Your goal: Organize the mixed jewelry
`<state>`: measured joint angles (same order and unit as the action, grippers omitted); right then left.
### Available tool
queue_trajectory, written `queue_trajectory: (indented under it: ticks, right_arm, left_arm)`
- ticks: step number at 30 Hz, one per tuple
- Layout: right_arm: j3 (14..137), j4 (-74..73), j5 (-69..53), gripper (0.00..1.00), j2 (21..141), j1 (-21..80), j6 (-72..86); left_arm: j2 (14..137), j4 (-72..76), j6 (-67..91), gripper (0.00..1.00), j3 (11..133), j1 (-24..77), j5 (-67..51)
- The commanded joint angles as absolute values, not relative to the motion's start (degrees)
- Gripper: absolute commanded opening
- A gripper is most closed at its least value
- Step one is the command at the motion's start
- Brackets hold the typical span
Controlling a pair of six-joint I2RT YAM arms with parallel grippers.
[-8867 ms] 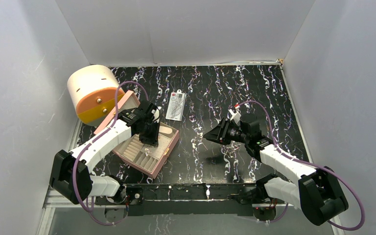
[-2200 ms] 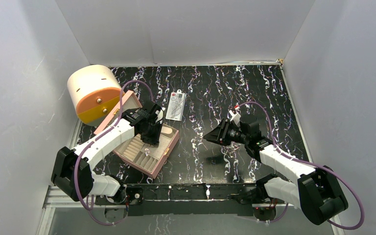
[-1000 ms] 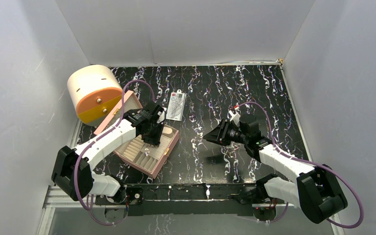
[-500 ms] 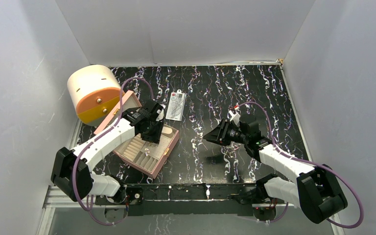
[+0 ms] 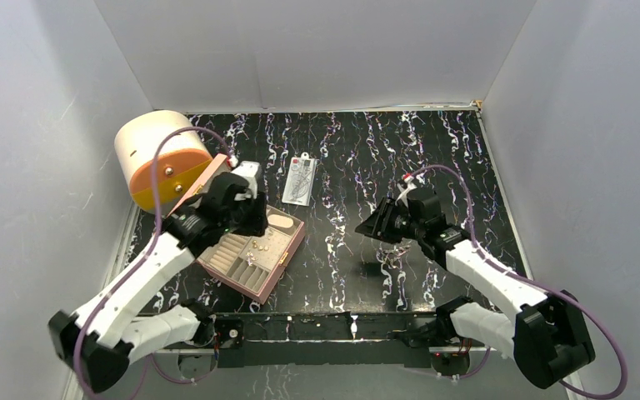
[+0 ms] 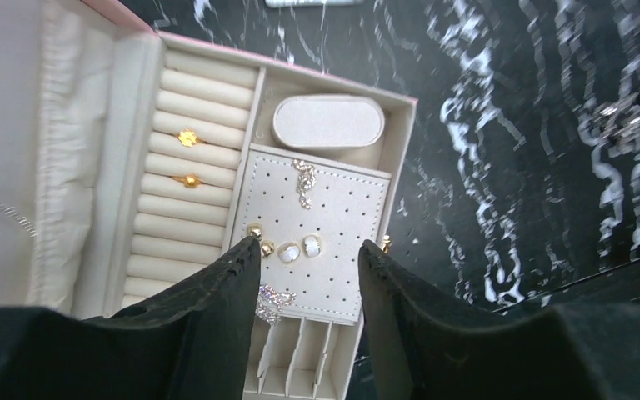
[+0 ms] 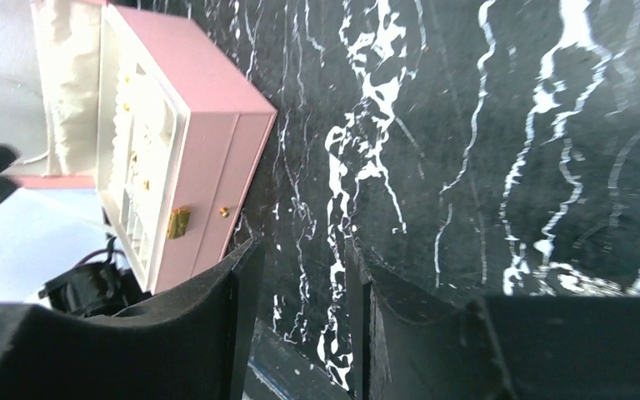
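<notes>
Lab test cell, plainly: bare white panels (image 5: 317, 50) boxing in a black marbled desk (image 5: 458, 158), left arm (image 5: 146, 271) and right arm (image 5: 487, 279) bolted to a rail (image 5: 325, 325) at the near edge.

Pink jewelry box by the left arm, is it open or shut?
Open: the pink rectangular jewelry box has its lid tilted back, exposing cream ring rolls and a perforated earring panel.

My right hand (image 7: 300, 265) hangs over the black, white-veined bench (image 7: 483, 125), its two dark fingers parted with only bench showing in the gap. Off to the left sits the pink box (image 7: 217, 108), open, with a gold clasp (image 7: 177, 222) on its front wall. A few tiny gold studs (image 7: 127, 107) dot its cream trays, too small to tell apart.
</notes>
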<state>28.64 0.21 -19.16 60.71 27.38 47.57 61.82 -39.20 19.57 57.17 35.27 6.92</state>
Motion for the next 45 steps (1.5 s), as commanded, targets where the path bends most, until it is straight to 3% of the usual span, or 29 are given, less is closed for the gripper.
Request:
queue_trajectory:
  ticks: [1, 16, 25, 30, 45]
  right_arm:
    - [36.7, -12.9, -8.2, 0.52, 57.3, 27.4, 40.2]
    - [46.1, -28.9, -0.7, 0.62, 57.9, 27.4, 40.0]
    - [55.5, -32.6, 1.7, 0.64, 68.6, 27.4, 34.4]
    - [52.4, -30.0, 0.4, 0.64, 69.6, 28.4, 32.9]
    - [51.8, -14.9, -11.0, 0.65, 79.1, 32.3, 31.0]
  left_arm:
    - [51.3, -34.1, 19.2, 0.48, 55.2, 35.1, 11.0]
    - [32.9, -30.5, 21.2, 0.76, 54.9, 35.1, 4.8]
    - [33.1, -35.0, 21.9, 0.78, 61.0, 35.6, 6.6]
    - [32.8, -40.5, 24.9, 0.78, 62.2, 35.6, 11.5]
    - [28.7, -66.8, 49.6, 0.78, 59.5, 35.6, 27.0]
